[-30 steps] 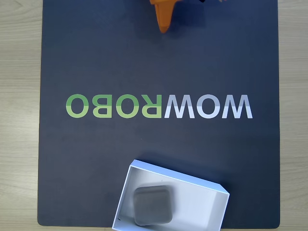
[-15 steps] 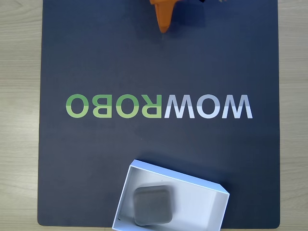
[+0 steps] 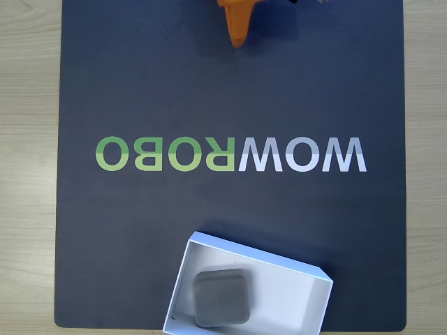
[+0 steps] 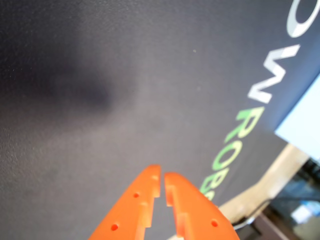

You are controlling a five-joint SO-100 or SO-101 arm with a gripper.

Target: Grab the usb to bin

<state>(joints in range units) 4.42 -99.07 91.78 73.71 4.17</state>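
Since the usb already lies inside the bin, I count the drop as done.
My gripper hangs empty over the dark mat, fingertips nearly together, well apart from the bin. Usb looks light, rigid, smooth; I'd pinch its opposite flat sides. Bin holds nothing else.

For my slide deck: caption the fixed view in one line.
Grey usb lies inside the white bin on the dark mat; orange gripper sits at the top edge.
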